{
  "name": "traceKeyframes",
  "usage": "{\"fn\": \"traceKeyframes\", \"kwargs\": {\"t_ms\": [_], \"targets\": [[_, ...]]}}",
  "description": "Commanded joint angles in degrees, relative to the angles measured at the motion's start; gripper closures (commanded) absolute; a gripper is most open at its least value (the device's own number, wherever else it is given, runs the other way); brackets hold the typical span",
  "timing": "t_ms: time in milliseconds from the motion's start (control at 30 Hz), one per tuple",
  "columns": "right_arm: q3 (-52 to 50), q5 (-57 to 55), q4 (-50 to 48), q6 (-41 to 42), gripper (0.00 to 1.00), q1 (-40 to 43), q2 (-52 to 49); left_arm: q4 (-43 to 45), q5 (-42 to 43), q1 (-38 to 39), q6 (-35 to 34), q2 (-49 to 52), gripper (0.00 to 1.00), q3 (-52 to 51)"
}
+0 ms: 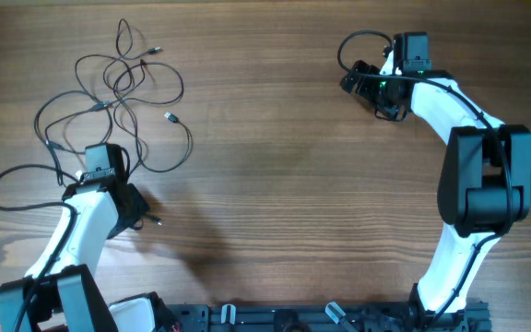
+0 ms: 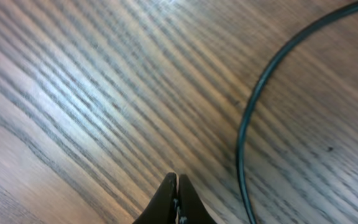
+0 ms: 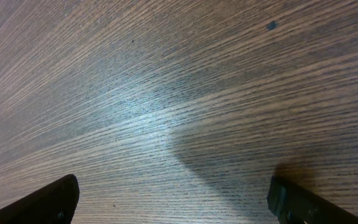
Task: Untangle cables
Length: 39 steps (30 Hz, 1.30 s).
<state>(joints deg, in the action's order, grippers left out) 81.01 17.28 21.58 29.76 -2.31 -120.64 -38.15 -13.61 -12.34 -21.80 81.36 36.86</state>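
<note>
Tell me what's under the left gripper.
Bare wooden table lies beneath the shut left gripper. A black cable curves beside it, apart. The spot directly under the gripper is covered by the gripper itself.

You see a wooden desk point(image 1: 275, 166) filling every view, brown with fine streaked grain. Soft pale glare lies on it in both wrist views.

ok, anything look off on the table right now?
Only the cables: thin black loops lying crossed over each other in a loose bunch at the far left of the table. Nothing looks spilled or damaged. The left gripper is shut, the right gripper open over bare wood.
</note>
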Motion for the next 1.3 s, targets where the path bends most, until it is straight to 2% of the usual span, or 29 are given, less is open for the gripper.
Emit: {"fn": "traceKeyframes", "kwargs": {"t_ms": [0,100,167,233,533,867,1033,1267], "targets": [[-0.6,-1.2,-0.2,0.5,0.00,0.3,-1.1,2.0,1.8,-0.4,-2.7,-0.7,0.95,-3.6],[-0.6,-1.2,-0.2,0.5,0.00,0.3,-1.1,7.0,8.9,-0.4,-2.6,-0.7,0.86,-5.9],[-0.6,-1.2,-0.2,0.5,0.00,0.3,-1.1,8.5,16.1,-0.4,-2.7,-0.7,0.89,-5.9],[-0.6,-1.2,-0.3,0.5,0.00,0.3,-1.1,11.6,19.8,-0.4,-2.7,-0.7,0.91,-5.9],[-0.6,-1.2,-0.3,0.5,0.00,0.3,-1.1,22.6,19.8,-0.4,-2.7,0.2,0.87,-5.9],[-0.6,-1.2,-0.3,2.3,0.00,0.3,-1.1,30.4,20.3,-0.3,-2.7,11.7,0.79,-5.9],[-0.6,-1.2,-0.3,2.3,0.00,0.3,-1.1,41.8,21.7,-0.3,-2.7,16.4,0.78,-5.9],[-0.6,-1.2,-0.3,2.3,0.00,0.3,-1.1,52.6,22.4,-0.3,-2.6,19.6,0.77,-5.6]]}}
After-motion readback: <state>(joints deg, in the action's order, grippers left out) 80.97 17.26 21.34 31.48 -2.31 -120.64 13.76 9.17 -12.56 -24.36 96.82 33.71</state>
